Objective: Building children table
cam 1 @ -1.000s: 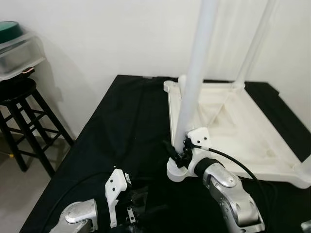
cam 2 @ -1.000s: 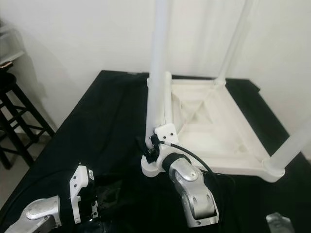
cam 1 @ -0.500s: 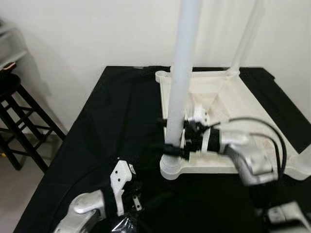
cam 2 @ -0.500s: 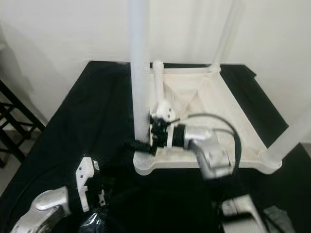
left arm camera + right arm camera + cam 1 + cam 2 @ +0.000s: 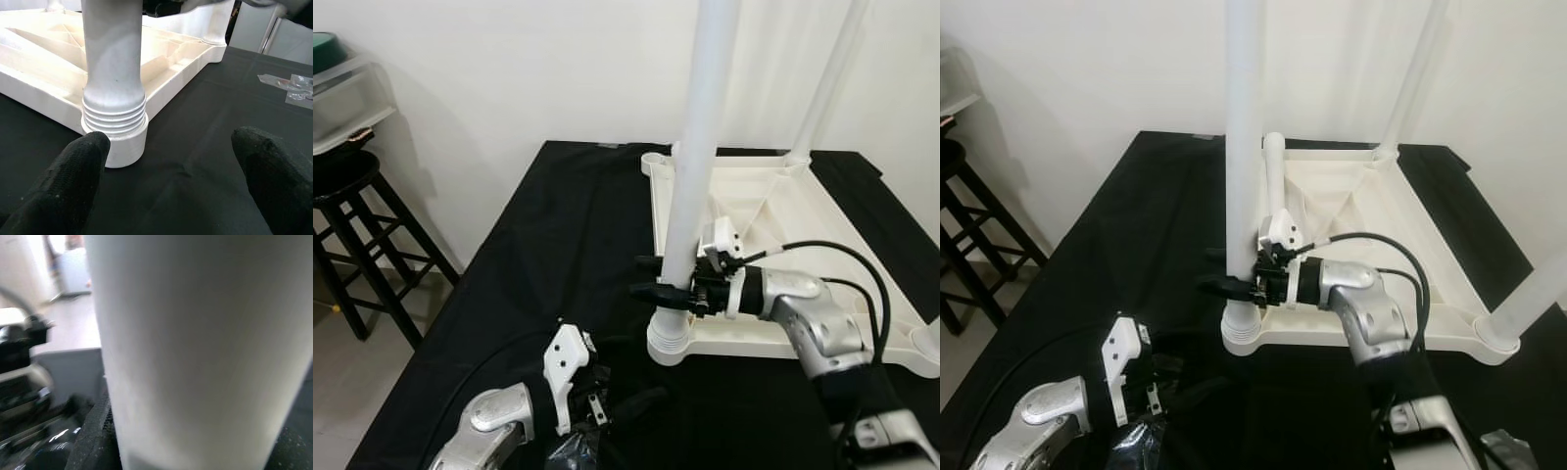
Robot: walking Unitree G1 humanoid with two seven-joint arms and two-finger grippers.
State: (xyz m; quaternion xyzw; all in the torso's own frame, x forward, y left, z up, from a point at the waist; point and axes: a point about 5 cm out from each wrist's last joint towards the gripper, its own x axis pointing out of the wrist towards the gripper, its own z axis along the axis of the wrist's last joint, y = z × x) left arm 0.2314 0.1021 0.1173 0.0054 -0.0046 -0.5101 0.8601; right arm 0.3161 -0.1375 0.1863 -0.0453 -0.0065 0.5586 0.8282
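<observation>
Looking through the left eye view, we find the upturned white table top point(image 5: 783, 211) lying on a black cloth point(image 5: 548, 255) that covers the work surface. Its near-left corner socket point(image 5: 669, 345) sits well in from the cloth's left edge, leaving a broad bare strip of cloth on that side. A white leg point(image 5: 697, 157) stands upright in that socket. Our right gripper point(image 5: 658, 284) reaches in from the right, its black fingers clasped around the leg just above the socket. Our left gripper point(image 5: 582, 392) rests low on the cloth, near the socket but apart from it. A black stool point(image 5: 357, 235) stands on the pale floor to the left, against a white wall point(image 5: 509, 78).

In the right eye view, a second leg point(image 5: 1415, 78) rises from the far corner and a third leg point(image 5: 1528, 299) from the near-right corner.

In the left wrist view, we see two black fingertips point(image 5: 73, 191) spread wide, with the threaded foot of the leg in its socket ahead of them, untouched. Small clear bags point(image 5: 288, 88) lie on the cloth beyond.

In the right wrist view, the leg is pressed close against the finger pads point(image 5: 95, 435).

Compared with half a second ago, the camera has shifted, and the right gripper keeps its clasp on the same leg.
</observation>
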